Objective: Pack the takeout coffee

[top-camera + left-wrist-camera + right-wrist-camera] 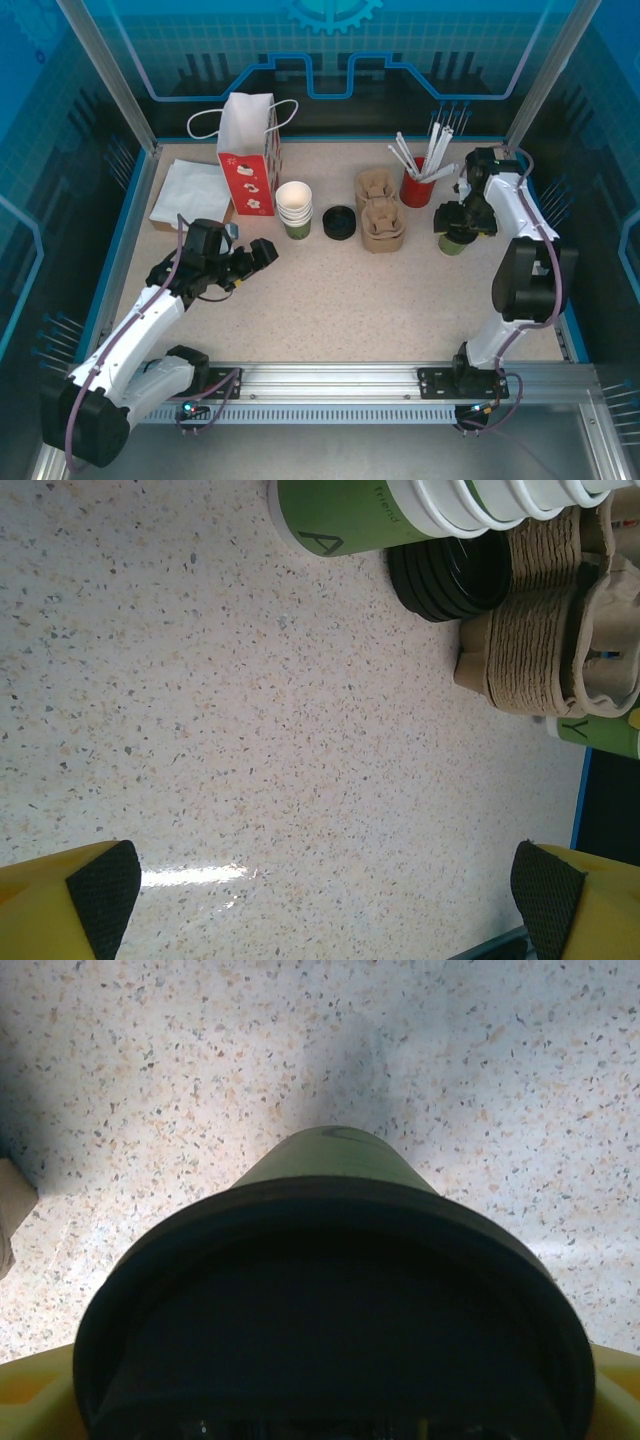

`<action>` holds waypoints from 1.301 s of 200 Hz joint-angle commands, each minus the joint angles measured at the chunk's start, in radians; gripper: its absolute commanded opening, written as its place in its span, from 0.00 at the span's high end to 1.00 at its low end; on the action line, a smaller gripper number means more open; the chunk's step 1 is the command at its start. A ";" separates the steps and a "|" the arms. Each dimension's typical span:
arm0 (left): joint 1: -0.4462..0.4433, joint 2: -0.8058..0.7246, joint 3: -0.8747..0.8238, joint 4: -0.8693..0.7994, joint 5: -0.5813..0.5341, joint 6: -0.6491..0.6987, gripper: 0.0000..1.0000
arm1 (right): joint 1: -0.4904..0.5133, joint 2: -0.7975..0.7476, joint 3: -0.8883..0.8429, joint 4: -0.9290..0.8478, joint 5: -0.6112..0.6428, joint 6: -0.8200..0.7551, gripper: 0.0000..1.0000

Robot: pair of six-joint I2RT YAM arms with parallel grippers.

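The right gripper (458, 228) is clamped on the takeout coffee (452, 244), a small dark green paper cup with a round black plastic lid, which is just beside the red cup of white straws (417, 187), towards the arm bases and slightly right. Seen from the right wrist, the lid spans the gap between the yellow fingers (25, 1405). Whether the cup's base touches the speckled desk (350, 300) I cannot tell. The left gripper (262, 252) hangs wide and empty, well left of the red cup (past the stack of brown cardboard carriers (380, 210) and the black lids (339, 222)).
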 commanded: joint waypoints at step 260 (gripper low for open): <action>0.285 0.051 0.523 -0.408 -0.060 0.269 0.03 | 0.329 -0.669 -0.198 0.335 -0.501 0.302 0.10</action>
